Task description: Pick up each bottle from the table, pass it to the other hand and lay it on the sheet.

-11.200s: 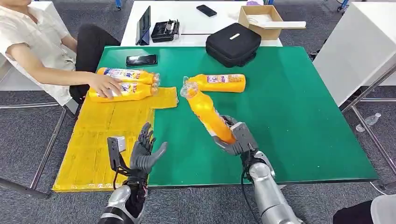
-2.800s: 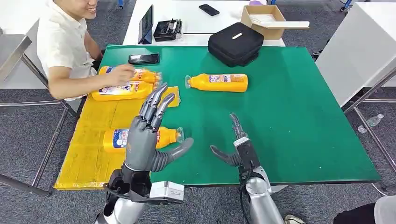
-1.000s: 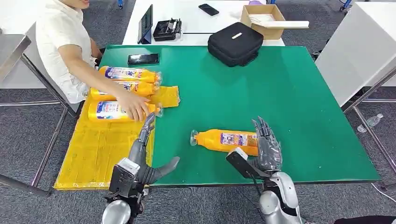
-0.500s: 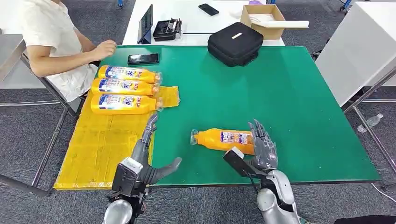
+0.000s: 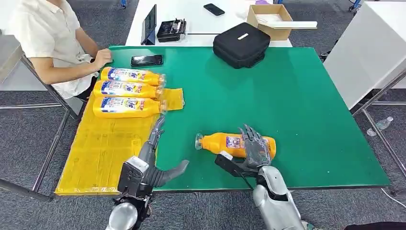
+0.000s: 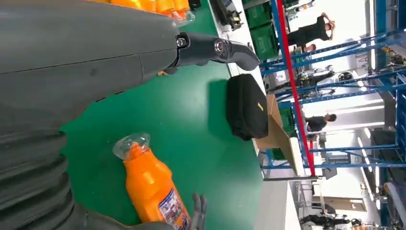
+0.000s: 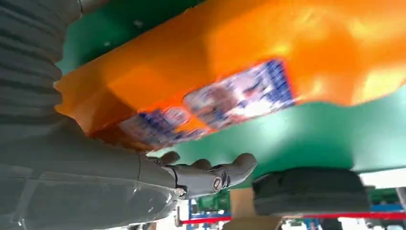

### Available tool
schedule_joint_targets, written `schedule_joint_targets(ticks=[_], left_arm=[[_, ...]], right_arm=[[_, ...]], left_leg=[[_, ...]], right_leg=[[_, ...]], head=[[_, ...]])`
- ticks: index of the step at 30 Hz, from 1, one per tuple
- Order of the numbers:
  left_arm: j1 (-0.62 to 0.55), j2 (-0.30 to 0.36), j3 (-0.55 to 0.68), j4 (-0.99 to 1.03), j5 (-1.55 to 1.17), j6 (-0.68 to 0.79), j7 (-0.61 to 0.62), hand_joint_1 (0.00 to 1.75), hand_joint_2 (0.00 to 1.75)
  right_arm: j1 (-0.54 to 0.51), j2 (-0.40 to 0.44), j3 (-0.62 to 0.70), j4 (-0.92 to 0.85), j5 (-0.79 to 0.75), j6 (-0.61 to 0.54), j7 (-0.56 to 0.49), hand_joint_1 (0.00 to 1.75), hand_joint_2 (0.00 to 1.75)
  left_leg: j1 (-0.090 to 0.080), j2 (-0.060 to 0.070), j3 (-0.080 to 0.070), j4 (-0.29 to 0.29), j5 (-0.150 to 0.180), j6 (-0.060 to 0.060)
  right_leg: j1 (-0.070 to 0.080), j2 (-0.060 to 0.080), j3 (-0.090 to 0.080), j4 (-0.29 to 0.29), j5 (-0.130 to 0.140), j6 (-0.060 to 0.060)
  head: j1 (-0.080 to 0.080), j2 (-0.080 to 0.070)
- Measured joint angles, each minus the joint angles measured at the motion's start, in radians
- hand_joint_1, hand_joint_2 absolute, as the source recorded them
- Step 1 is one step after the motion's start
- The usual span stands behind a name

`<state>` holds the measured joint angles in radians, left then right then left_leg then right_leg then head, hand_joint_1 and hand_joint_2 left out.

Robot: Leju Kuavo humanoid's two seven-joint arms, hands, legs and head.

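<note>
A: Nearest us, our left hand (image 5: 152,160) hangs at the tabletop's (image 5: 306,120) near edge w/ fingers spread, nothing in it. Right hand (image 5: 253,152)?

B: Draped over the last bottle (image 5: 225,143), fingers across the label end. Can't tell if we've clamped it or are just resting on top; wrist cam has the thumb (image 7: 210,176) apart from the bottle, so prob. not gripped yet.

A: Bottle lies on its side on the green, cap toward the sheet (image 5: 103,148)?

B: Yes, well apart from it. Further back, three bottles (image 5: 127,91) lie in a row on the sheet's far end, a person (image 5: 48,38) seated beside them.

A: Risks?

B: It's round and smooth, so if we close off-centre it could roll or squirt out. We're also positioned near the base, so the cap end may droop on lift & make the handover awkward. Beyond that, a phone (image 5: 146,60) and black bag (image 5: 240,44) at the far side, out of our way.
</note>
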<state>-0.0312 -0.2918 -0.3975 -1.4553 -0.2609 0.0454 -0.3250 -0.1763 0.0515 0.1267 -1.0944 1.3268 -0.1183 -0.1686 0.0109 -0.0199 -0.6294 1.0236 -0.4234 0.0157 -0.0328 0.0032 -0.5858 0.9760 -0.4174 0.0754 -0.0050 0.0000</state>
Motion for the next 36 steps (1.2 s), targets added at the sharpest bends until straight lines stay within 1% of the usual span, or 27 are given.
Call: schedule_joint_targets(ticks=[7, 11, 23, 31, 36], left_arm=[[-0.005, 0.0, -0.001, 0.012, 0.01, -0.007, 0.038, 0.0, 1.75], [-0.008, 0.0, -0.002, 0.02, 0.014, -0.007, 0.052, 0.0, 1.75], [-0.009, 0.0, -0.006, 0.023, 0.002, 0.003, 0.054, 0.0, 1.75], [-0.007, 0.0, 0.0, 0.023, -0.009, -0.008, 0.077, 0.0, 1.75], [0.001, 0.0, 0.014, 0.012, -0.024, -0.023, 0.096, 0.0, 1.75]], right_arm=[[-0.097, -0.004, 0.06, 0.118, 0.067, 0.061, 0.074, 0.0, 1.75], [-0.15, -0.002, 0.091, 0.171, 0.072, 0.066, 0.09, 0.0, 1.75], [-0.214, 0.001, 0.147, 0.247, 0.098, 0.093, 0.127, 0.0, 1.75], [-0.223, -0.01, 0.172, 0.255, 0.124, 0.128, 0.158, 0.0, 1.75], [-0.151, -0.061, 0.207, 0.133, 0.122, 0.176, 0.158, 0.0, 1.75]], left_leg=[[0.0, 0.002, 0.001, 0.0, 0.0, 0.0], [0.0, 0.002, 0.002, 0.0, 0.001, 0.001], [0.0, 0.003, 0.002, 0.0, 0.001, 0.001], [0.0, 0.003, 0.004, 0.0, 0.001, 0.001], [0.0, -0.001, 0.005, 0.0, 0.001, 0.001]], right_leg=[[0.0, 0.001, 0.0, 0.0, 0.0, 0.0], [0.0, 0.001, 0.001, 0.0, 0.001, 0.0], [0.0, 0.001, 0.001, 0.0, 0.001, 0.0], [0.0, 0.001, 0.003, 0.0, 0.001, 0.0], [0.0, -0.001, 0.006, -0.001, 0.0, 0.0]], head=[[0.0, 0.0], [0.0, 0.0], [0.0, 0.0], [0.0, 0.0], [0.0, 0.0]])
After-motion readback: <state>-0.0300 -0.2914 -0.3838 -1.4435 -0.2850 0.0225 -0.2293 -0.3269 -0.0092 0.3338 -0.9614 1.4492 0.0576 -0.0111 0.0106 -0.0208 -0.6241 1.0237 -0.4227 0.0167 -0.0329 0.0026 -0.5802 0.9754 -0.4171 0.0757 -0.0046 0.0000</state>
